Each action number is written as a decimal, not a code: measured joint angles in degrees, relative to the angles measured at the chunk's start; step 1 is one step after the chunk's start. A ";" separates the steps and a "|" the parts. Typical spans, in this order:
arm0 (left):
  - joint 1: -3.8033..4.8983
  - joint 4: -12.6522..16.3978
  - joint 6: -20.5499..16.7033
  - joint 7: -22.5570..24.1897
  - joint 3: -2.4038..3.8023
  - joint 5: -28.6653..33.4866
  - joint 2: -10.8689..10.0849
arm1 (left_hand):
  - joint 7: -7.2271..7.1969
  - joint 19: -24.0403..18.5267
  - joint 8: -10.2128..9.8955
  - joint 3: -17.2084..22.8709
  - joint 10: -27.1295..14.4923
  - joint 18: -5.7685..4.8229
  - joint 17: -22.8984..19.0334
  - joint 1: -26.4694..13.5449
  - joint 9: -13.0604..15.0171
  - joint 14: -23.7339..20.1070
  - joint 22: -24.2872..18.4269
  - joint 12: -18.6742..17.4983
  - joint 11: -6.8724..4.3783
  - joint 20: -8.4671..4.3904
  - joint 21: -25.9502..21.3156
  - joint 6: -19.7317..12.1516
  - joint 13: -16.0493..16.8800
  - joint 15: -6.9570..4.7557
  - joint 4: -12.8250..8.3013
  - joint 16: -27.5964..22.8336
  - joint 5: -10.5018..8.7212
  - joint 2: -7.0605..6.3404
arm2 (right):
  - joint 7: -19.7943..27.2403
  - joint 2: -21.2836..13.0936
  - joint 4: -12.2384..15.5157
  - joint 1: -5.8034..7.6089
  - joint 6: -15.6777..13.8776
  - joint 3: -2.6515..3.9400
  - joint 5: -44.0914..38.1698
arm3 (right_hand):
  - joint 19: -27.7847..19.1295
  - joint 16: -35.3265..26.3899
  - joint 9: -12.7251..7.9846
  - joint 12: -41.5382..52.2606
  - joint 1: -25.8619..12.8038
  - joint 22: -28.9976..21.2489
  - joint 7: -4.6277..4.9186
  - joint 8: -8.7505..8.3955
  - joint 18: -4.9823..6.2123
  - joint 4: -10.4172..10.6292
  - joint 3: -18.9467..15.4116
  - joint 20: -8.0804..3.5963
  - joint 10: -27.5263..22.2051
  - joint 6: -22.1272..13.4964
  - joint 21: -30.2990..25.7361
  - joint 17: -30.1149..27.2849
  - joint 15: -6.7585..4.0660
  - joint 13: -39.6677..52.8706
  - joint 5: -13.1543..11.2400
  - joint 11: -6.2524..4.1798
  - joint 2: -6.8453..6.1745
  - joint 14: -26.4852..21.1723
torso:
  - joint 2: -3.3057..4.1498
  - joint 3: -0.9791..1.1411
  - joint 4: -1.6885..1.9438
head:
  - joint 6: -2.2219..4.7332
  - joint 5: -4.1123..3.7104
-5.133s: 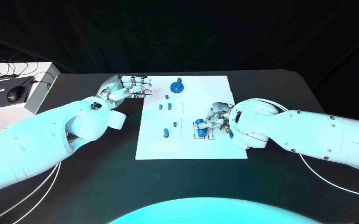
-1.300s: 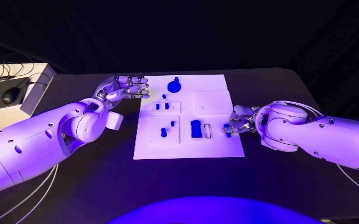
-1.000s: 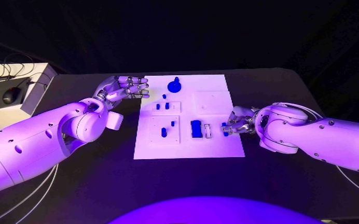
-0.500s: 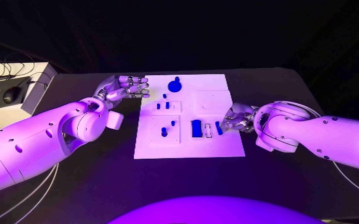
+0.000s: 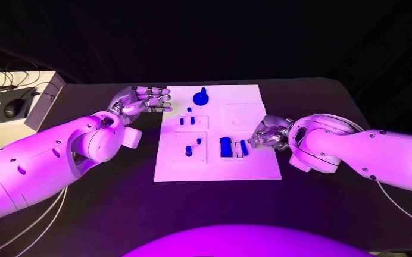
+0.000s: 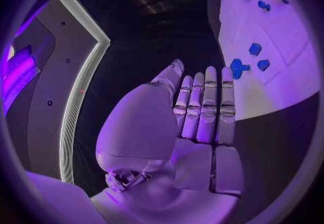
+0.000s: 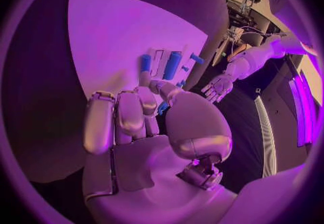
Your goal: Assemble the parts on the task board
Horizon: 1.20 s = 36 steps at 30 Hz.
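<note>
White board (image 5: 258, 165) lying mid-table, blue pieces scattered across it. Near the board's right edge, right hand (image 5: 268, 134) pinching a small blue peg (image 5: 244, 147) at its fingertips, now brought in just beside the white slot (image 5: 236, 149) and the long blue bar (image 5: 225, 146) lying next to it. A second ago, same peg held further out, almost at the right edge; since then carried inward a short way, toward the middle of the board. Probably the lead-in to seating it: peg close to its place but not yet clearly down in anything, whether touching the board impossible to tell. In the right wrist view, peg (image 7: 145, 63) poking out beyond the fingertips, bar (image 7: 171, 65) beside it.

Left hand (image 5: 140, 100) unmoved, hovering off the board's far left corner, fingers apart and straight, grasping nothing; same open palm (image 6: 196, 110) in the left wrist view. Large round blue knob (image 5: 201, 97) by the far edge, and small pieces (image 5: 193, 145) on the left half, all where they were.

Next: fine alignment over the slot, then a straight push down, watching for slip or tilt.
</note>
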 measured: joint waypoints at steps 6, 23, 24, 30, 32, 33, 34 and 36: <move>0.00 0.00 0.00 -0.02 0.00 0.00 -0.07 | 0.00 0.00 0.00 0.00 0.00 0.00 0.00 0.00 0.00 0.00 0.00 0.00 0.00 0.00 0.00 0.00 0.00 0.00 0.00 0.00 0.00 0.00 | -1.01 -0.05 0.16 0.02 -0.14 0.00 -1.39 | 0.00 0.00 -3.85 -0.10 2.34 0.00 -0.71 -3.15 0.00 -3.53 -9.66 0.00 0.40 0.72 -0.24 0.00 0.00 0.00 -6.44 -0.21 -1.34 0.00 | 0.01 0.04 -0.02 | 0.02 0.02; 0.00 0.02 0.02 -0.06 0.00 0.01 -0.09 | 0.00 0.00 0.00 0.01 0.00 0.00 0.00 0.00 0.00 0.00 -0.01 0.00 0.00 0.00 0.00 0.00 0.00 0.00 0.01 0.00 0.00 0.00 | -6.28 3.29 -0.65 -1.08 -0.57 -0.14 -9.77 | 0.11 0.00 -20.04 -1.09 9.37 -0.02 2.53 -10.99 0.01 7.67 -19.71 1.35 -1.96 2.79 -0.88 -0.05 1.48 -2.47 -16.32 2.15 -8.43 0.03 | 0.05 0.07 0.01 | 0.05 -0.13; 0.00 0.02 0.02 -0.06 0.00 0.01 -0.10 | 0.00 0.00 0.00 0.10 0.00 0.00 0.00 0.00 0.00 0.00 -0.09 0.00 0.00 0.00 0.00 0.00 0.00 0.00 0.10 0.00 0.00 0.00 | -6.43 3.45 -0.75 -1.11 -0.61 -0.14 -9.96 | 0.11 0.00 -19.84 -1.09 9.37 -0.02 2.53 -10.92 0.00 7.76 -19.79 1.35 -1.96 2.80 -0.88 -0.05 1.48 -2.53 -16.32 2.15 -8.43 0.03 | 0.05 0.07 0.02 | 0.02 -0.13; 0.00 0.03 0.02 -0.08 0.00 0.01 -0.21 | 0.00 0.00 0.00 -0.01 0.00 0.00 0.00 0.00 0.00 0.00 -0.14 0.00 0.00 0.00 0.00 0.00 0.00 0.00 0.33 0.00 0.00 0.00 | -7.20 4.31 -1.59 -1.23 -1.03 -0.03 -10.73 | 0.11 0.00 -19.48 -1.09 9.03 -0.02 2.34 -10.63 0.01 8.62 -20.01 1.35 -1.95 3.41 -0.88 -0.05 1.47 -2.61 -14.61 2.15 -8.09 0.02 | 0.05 0.04 0.04 | -0.07 -0.07; 0.00 0.05 0.02 -0.09 0.00 0.01 -0.22 | 0.00 0.00 0.00 -0.01 0.00 0.00 -0.01 -0.01 0.00 0.00 -0.14 0.00 0.00 0.00 0.00 0.00 0.00 0.00 0.33 0.00 0.00 -0.01 | -7.35 4.60 -1.83 -1.34 -1.18 0.02 -10.89 | 0.11 0.00 -19.01 -1.09 8.35 -0.03 2.35 -10.38 0.01 8.79 -20.19 1.35 -1.95 3.59 -0.88 -0.05 1.47 -2.66 -13.68 2.16 -7.41 0.02 | 0.05 0.02 0.04 | -0.09 -0.03; 0.00 0.05 0.02 -0.10 0.00 0.01 -0.22 | 0.00 0.00 0.00 -0.01 0.00 0.00 -0.01 -0.04 0.00 0.00 -0.14 0.00 0.00 0.00 0.00 0.00 0.00 0.00 0.33 0.00 0.00 -0.04 | -7.44 4.71 -1.87 -1.39 -1.28 0.04 -10.95 | 0.11 0.00 -18.95 -1.09 8.06 -0.03 2.34 -10.20 0.00 8.85 -20.25 1.35 -1.95 3.60 -0.88 -0.05 1.47 -2.67 -13.17 2.16 -7.12 0.02 | 0.05 0.02 0.02 | -0.11 -0.02; 0.00 0.05 0.02 -0.11 0.00 0.01 -0.22 | 0.00 0.00 0.00 -0.01 0.00 0.00 -0.01 -0.20 0.00 0.00 -0.15 0.00 0.00 0.00 0.00 0.00 0.00 0.00 0.33 0.00 0.00 -0.20 | -7.53 4.85 -1.90 -1.45 -1.43 0.07 -11.00 | 0.11 0.00 -18.95 -1.09 7.91 -0.03 2.34 -10.19 0.01 8.84 -20.26 1.35 -1.94 3.60 -0.88 -0.05 1.47 -2.67 -12.63 2.16 -6.97 0.01 | 0.05 0.03 0.02 | -0.12 0.02; 0.00 0.06 0.03 -0.12 0.00 0.01 -0.23 | 0.00 0.00 0.00 -0.01 0.00 0.00 -0.01 -0.24 0.00 0.00 -0.19 0.00 0.00 0.00 0.00 0.00 0.00 0.00 0.33 0.00 0.00 -0.24 | -7.64 5.03 -1.99 -1.51 -1.59 0.09 -11.07 | 0.11 0.00 -18.72 -0.84 7.76 -0.03 2.32 -10.13 0.01 8.39 -20.72 1.35 -1.93 3.62 -0.88 -0.05 1.47 -2.66 -11.82 2.17 -6.82 0.01 | 0.05 0.04 0.01 | -0.13 0.05</move>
